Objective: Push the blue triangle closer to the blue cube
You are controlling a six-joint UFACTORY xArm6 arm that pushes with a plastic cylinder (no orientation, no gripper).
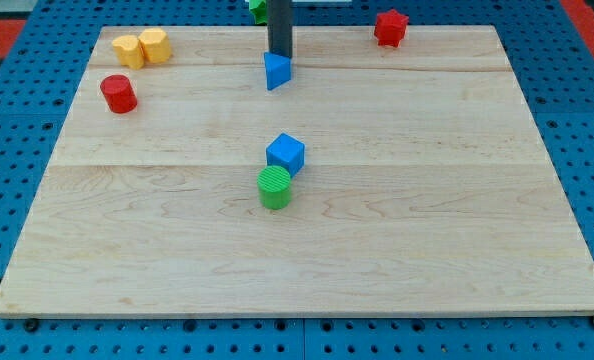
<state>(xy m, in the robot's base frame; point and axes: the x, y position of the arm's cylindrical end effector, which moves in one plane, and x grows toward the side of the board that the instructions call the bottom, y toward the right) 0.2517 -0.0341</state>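
The blue triangle (276, 71) lies near the top middle of the wooden board (427, 200). The blue cube (286, 153) sits near the board's centre, well below the triangle. My tip (280, 56) is the lower end of the dark rod; it stands right at the triangle's top edge, touching or nearly touching it.
A green cylinder (274, 187) touches the blue cube's lower left side. A red cylinder (119, 94) and two yellow blocks (141, 48) are at the upper left. A red block (390, 27) is at the top right. A green block (259, 8) shows partly behind the rod.
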